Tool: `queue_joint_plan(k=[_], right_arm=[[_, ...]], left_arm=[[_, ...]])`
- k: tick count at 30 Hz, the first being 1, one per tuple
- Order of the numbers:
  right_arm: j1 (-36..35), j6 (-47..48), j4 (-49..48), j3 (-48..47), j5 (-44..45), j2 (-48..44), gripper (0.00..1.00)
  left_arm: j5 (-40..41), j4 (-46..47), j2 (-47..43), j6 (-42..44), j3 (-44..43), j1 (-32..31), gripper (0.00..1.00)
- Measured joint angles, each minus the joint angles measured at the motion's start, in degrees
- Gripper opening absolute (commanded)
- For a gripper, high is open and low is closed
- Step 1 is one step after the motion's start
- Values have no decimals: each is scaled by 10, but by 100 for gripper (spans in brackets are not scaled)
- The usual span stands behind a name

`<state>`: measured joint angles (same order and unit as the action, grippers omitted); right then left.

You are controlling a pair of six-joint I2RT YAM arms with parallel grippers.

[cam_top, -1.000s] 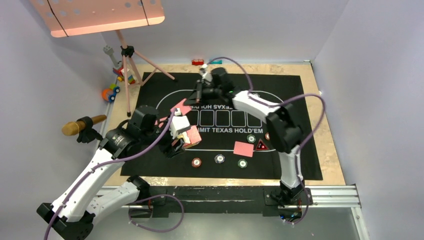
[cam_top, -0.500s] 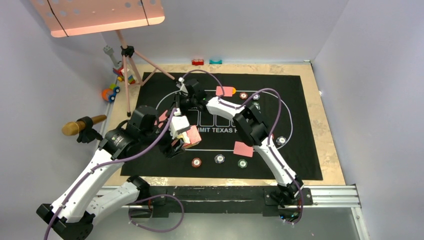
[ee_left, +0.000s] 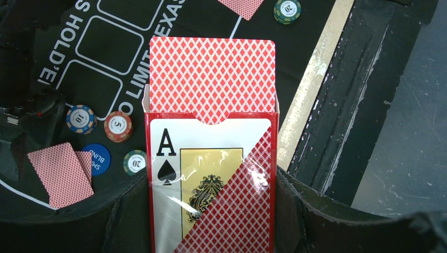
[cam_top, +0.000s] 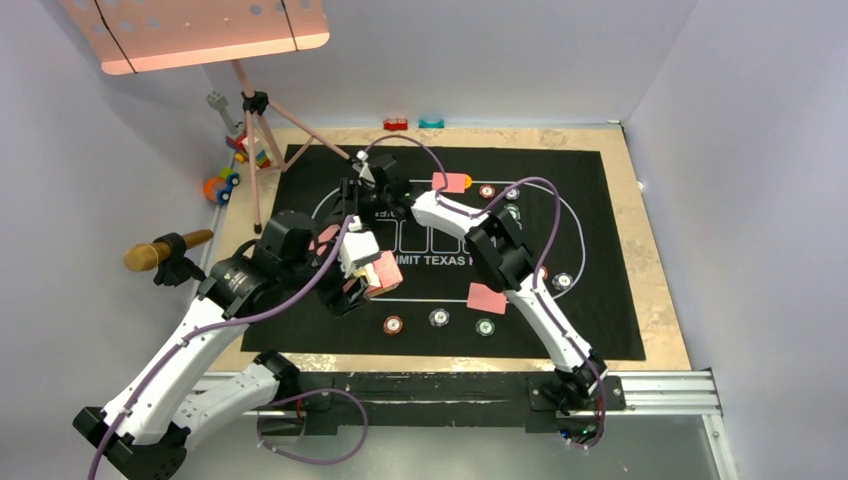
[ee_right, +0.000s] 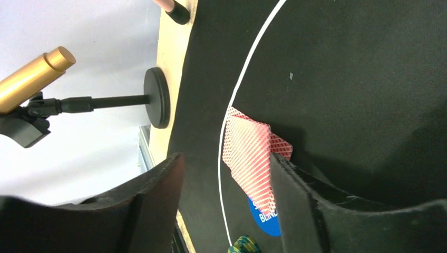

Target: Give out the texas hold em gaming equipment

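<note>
The left pincer [ee_left: 211,221] is clenched on a card box [ee_left: 211,184], its dark jaws pressing the box on both sides. A stack of red-backed cards [ee_left: 212,79] sticks out of the open top of the box, straight ahead of the pincer. Ahead and to the left of it on the black mat [ee_left: 47,31] lie a blue chip [ee_left: 80,119], a red chip [ee_left: 118,126], a green chip [ee_left: 135,162] and a blue button [ee_left: 97,158], with two overlapping cards [ee_left: 62,173] just beside the button. Another green chip [ee_left: 287,9] lies far ahead to the right.

The right pincer [ee_right: 226,195] stands released, its two jaws apart with nothing clamped. Between them and just beyond the tips lies a pair of cards [ee_right: 250,158] on the mat, close against the right-hand jaw; whether it touches that jaw cannot be told. Near the tips sit the blue button [ee_right: 263,217] and the edge of a green chip [ee_right: 244,245].
</note>
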<state>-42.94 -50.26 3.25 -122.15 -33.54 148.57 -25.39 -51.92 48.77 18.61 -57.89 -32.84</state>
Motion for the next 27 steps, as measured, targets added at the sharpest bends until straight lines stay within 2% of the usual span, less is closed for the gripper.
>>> queue_joint_plan(k=[3,6,14,19,23,27], right_arm=[[2,9,9,-2,4,-6,84],[8,22,24,23,11,-40,88],[48,65,45,166,15,-285,94],[74,78,19,303,0,-472,95],[72,73,-12,430,-26,-564,96],[60,54,-28,534,-51,-596,97]], left_arm=[[0,0,0,0,0,1,0],[0,0,0,0,0,1,0],[0,0,0,0,0,1,0],[0,0,0,0,0,1,0],[0,0,0,0,0,1,0],[0,0,0,0,0,1,0]])
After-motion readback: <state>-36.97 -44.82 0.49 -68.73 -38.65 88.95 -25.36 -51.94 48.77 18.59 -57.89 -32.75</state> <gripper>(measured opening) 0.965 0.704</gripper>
